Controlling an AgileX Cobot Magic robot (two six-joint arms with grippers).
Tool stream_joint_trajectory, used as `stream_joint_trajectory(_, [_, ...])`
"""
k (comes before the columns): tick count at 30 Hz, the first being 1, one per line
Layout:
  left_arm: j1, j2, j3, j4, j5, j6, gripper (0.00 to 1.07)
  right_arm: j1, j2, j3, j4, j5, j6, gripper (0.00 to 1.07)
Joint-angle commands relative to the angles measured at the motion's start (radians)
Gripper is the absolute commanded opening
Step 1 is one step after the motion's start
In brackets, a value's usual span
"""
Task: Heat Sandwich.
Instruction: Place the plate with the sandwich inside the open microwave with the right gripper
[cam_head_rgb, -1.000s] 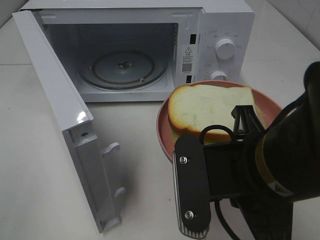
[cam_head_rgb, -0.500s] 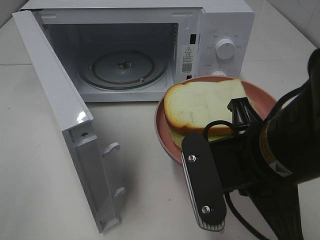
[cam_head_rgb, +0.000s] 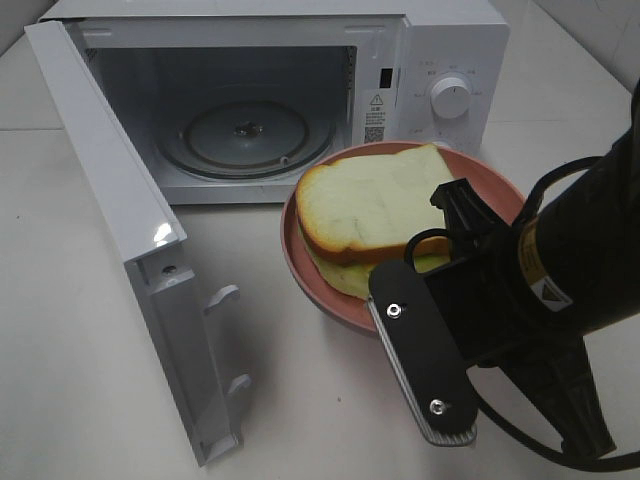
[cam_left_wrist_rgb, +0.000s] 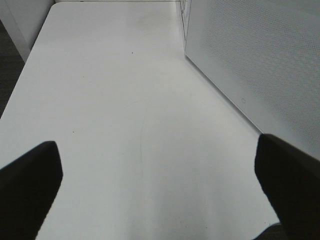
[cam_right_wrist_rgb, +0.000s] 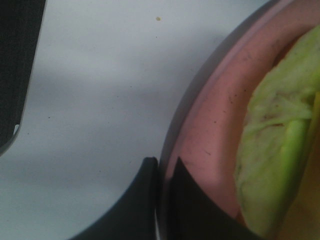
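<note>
So, right gripper (cam_right_wrist_rgb: 162, 172) pinched on pink plate (cam_right_wrist_rgb: 200, 140) rim, sandwich (cam_head_rgb: 370, 200) aboard, by open microwave (cam_head_rgb: 450, 40); left gripper (cam_left_wrist_rgb: 157, 150) spread wide over table (cam_left_wrist_rgb: 125, 75).

The sandwich (cam_head_rgb: 375, 200) lies on the plate (cam_head_rgb: 492, 178) — just before the open microwave (cam_head_rgb: 450, 40), right of its door (cam_head_rgb: 120, 220).

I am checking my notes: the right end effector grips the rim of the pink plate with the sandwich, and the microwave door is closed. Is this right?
Not quite: the microwave door stands wide open, as the exterior high view shows. The rest is right.
</note>
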Motion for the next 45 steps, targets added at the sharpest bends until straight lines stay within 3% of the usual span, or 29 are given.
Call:
stream_joint_trajectory(1, [-0.005,0.0,-0.008,-0.001,0.007,0.001,1.0,-0.024,-0.006,-0.003,0.017,-0.034,-0.07,0.0])
stream_joint_trajectory(13, [-0.005,0.0,-0.008,-0.001,0.007,0.001,1.0,-0.149,-0.006,-0.003,0.2,-0.1,-0.344,0.0])
stream_joint_trajectory(21, [-0.005,0.0,-0.008,-0.001,0.007,0.001,1.0,-0.198,-0.006,-0.003,0.224,-0.1,-0.465,0.0])
stream_joint_trajectory(45, [-0.005,0.0,-0.008,-0.001,0.007,0.001,1.0,-0.208,0.044,-0.039,0.324,-0.101,-0.563,0.0])
